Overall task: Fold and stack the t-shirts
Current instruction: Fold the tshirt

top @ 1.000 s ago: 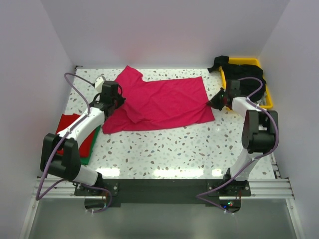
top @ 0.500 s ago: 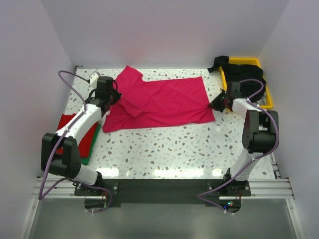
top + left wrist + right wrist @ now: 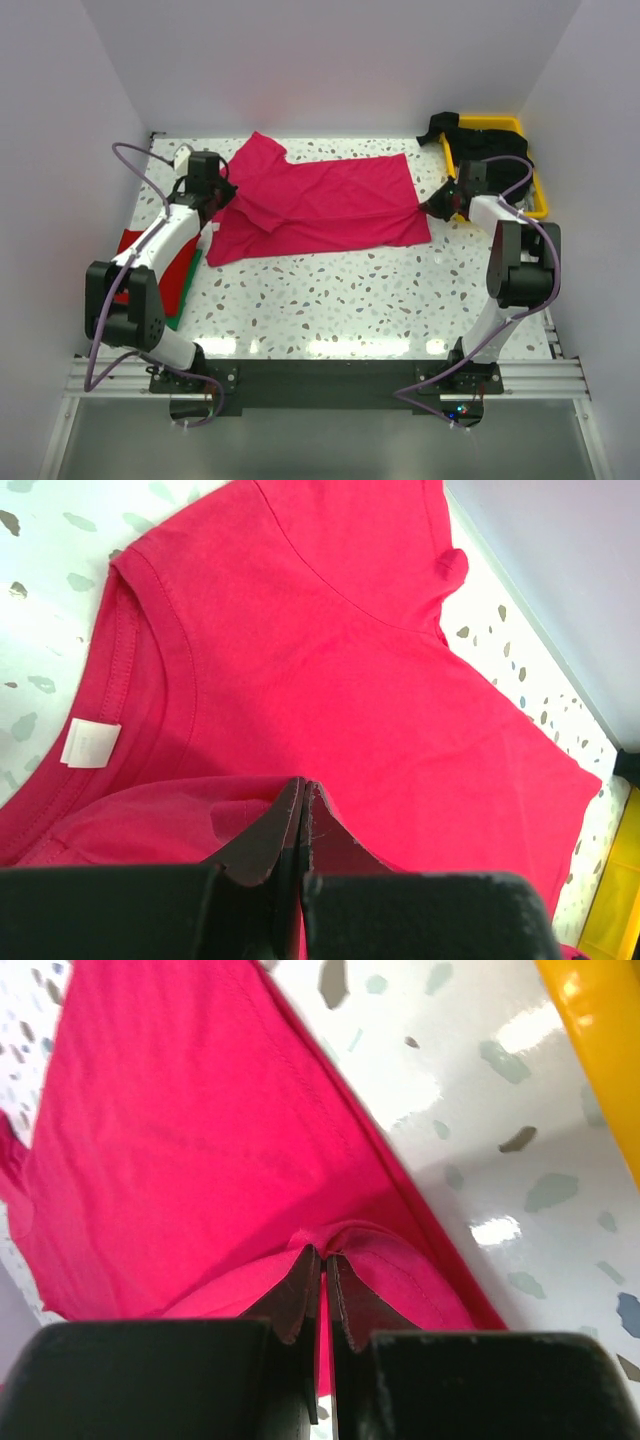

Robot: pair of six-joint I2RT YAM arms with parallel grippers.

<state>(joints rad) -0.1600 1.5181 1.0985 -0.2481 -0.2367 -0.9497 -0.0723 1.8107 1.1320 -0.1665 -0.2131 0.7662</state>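
The magenta-pink t-shirt (image 3: 330, 205) lies spread across the back of the table, with a folded-over flap near its left side. My left gripper (image 3: 222, 193) is shut on a raised fold of it near the collar (image 3: 150, 670), fingertips pressed together (image 3: 303, 785). At the shirt's right edge my right gripper (image 3: 430, 210) is shut on the hem, cloth puckered between its tips (image 3: 323, 1255). A folded red t-shirt (image 3: 175, 283) lies at the left on a green one (image 3: 172, 322), partly under the left arm. Black t-shirts (image 3: 490, 150) fill the tray.
The yellow plastic tray (image 3: 541, 203) stands at the back right, just behind my right wrist, with black cloth (image 3: 437, 125) spilling over its left rim. White walls close in the back and both sides. Speckled tabletop (image 3: 350, 290) shows in front of the shirt.
My left gripper has drawn back and to the left with the shirt's left side, shifting the flap. The right gripper edged slightly toward the tray, keeping hold of the hem.
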